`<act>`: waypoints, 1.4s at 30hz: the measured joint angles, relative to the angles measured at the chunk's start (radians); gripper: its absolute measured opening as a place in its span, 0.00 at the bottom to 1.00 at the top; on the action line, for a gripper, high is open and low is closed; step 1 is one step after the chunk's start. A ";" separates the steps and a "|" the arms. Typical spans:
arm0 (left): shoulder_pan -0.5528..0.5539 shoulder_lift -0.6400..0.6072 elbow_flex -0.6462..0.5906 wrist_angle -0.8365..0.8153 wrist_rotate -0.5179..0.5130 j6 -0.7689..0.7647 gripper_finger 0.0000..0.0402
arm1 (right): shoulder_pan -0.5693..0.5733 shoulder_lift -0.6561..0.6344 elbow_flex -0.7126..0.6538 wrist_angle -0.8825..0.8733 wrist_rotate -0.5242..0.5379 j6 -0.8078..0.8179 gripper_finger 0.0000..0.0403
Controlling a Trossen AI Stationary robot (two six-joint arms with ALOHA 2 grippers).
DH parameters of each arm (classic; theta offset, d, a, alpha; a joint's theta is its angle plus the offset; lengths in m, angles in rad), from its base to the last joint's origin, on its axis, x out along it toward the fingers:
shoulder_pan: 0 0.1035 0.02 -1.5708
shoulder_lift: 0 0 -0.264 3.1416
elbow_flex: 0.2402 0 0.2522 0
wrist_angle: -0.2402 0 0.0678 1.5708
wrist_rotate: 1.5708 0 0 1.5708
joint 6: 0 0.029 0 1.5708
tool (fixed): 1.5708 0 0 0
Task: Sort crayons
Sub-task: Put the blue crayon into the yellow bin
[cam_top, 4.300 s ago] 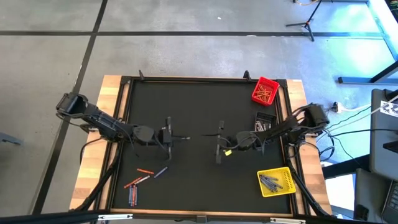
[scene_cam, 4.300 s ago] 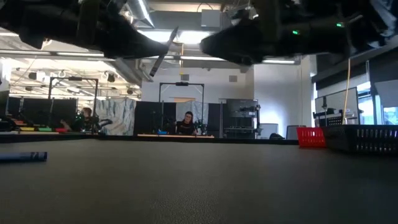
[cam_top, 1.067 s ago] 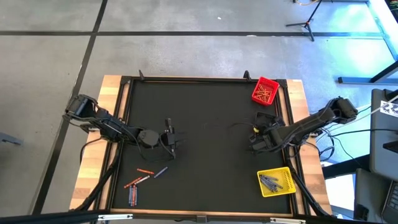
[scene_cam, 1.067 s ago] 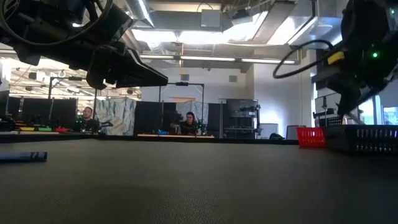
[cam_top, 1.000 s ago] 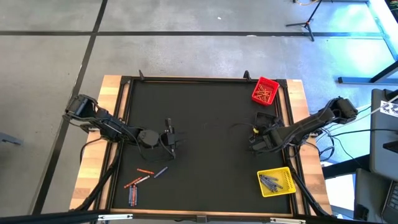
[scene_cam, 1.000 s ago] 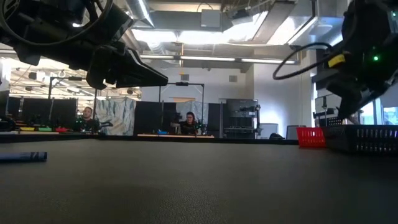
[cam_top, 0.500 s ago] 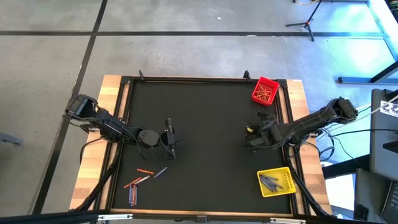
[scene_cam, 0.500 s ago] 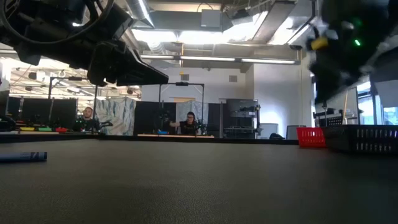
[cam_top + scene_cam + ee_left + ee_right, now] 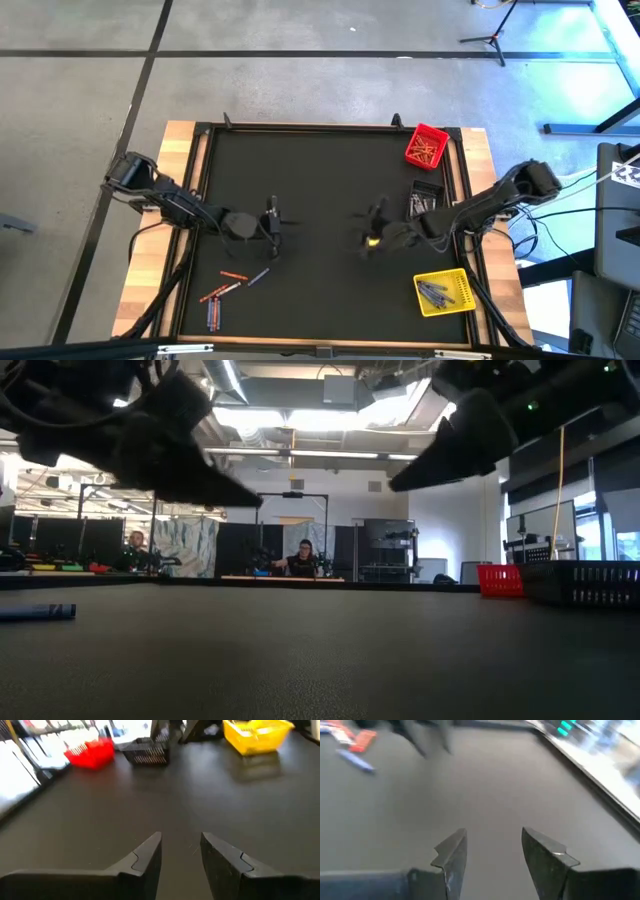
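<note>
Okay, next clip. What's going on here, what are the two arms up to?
Two arms are sorting crayons on a black table. Both grippers are empty with jaws apart: the right gripper is out over the middle of the mat, and the left gripper hovers over the mat, back from the loose crayons left near the front-left corner. The red bin, black bin and yellow bin along the right side already hold some crayons.

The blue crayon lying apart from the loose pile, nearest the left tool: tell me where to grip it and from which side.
Grip the blue crayon at mid-length, coming straight down from above. It lies flat and slanted on the black mat, clear of the red-orange ones, so the fingers should probably straddle its thin width, turned across its long axis. The left tool hangs open just beyond it.
</note>
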 joint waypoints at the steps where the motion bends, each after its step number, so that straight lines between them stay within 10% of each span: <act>1: -0.010 0.000 0.000 -0.027 0.002 -0.031 0.32 | 0.000 0.021 0.000 0.053 -0.031 -0.041 0.47; 8: -0.111 -0.003 0.049 -0.258 0.015 -0.216 0.32 | -0.001 0.134 0.004 0.299 -0.117 -0.190 0.47; 22: -0.311 -0.008 0.563 -1.485 0.085 -0.827 0.32 | 0.072 0.151 0.006 0.210 -0.266 -0.049 0.47; 32: -0.449 -0.008 0.541 -1.558 0.177 -1.260 0.32 | 0.129 0.151 0.006 0.187 -0.267 -0.033 0.47; 42: -0.434 0.019 0.540 -1.477 0.115 -1.241 0.32 | 0.154 0.158 0.006 0.148 -0.282 0.023 0.47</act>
